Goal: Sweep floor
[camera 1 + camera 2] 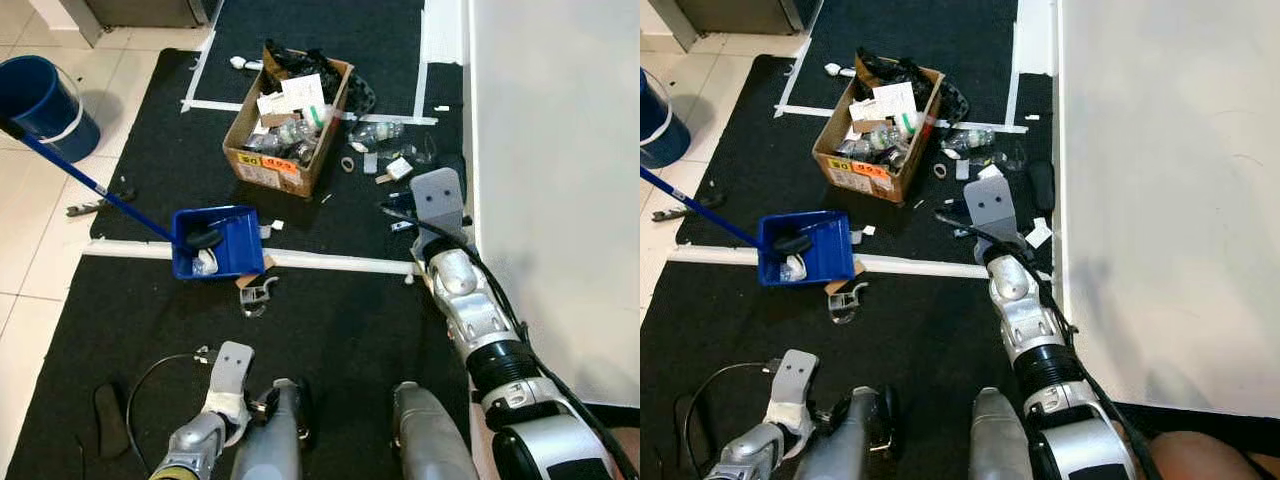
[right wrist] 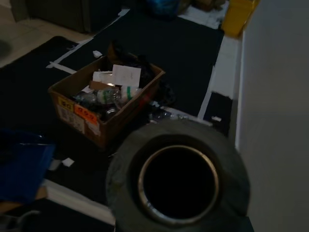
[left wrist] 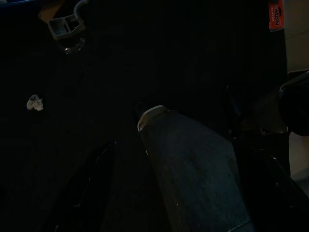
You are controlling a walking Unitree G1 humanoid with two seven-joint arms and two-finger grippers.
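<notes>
Left gripper (image 1: 232, 365): low and nearest, over the black mat (image 1: 330, 330), on the near side of the blue dustpan (image 1: 235, 245); whether its fingers are spread or closed I cannot tell — the wrist view is too dark.
Right gripper (image 1: 437, 200): reaching forward along the white wall (image 1: 560, 180), to the right of the dustpan; I cannot tell how its fingers stand, but the right wrist view looks into the open end of a dark tube (image 2: 178, 181).
Grey plastic piece (image 1: 255, 295): on the mat just nearer than the dustpan.
Blue dustpan: on the mat across a white tape line (image 1: 330, 262), scraps inside; its long blue handle (image 1: 85, 180) slants away to the left.
Cardboard box (image 1: 285, 125): beyond the dustpan, full of bottles and paper — more litter lies loose to its right.
Blue bucket (image 1: 40, 100): far left of the dustpan, on the tiles.
</notes>
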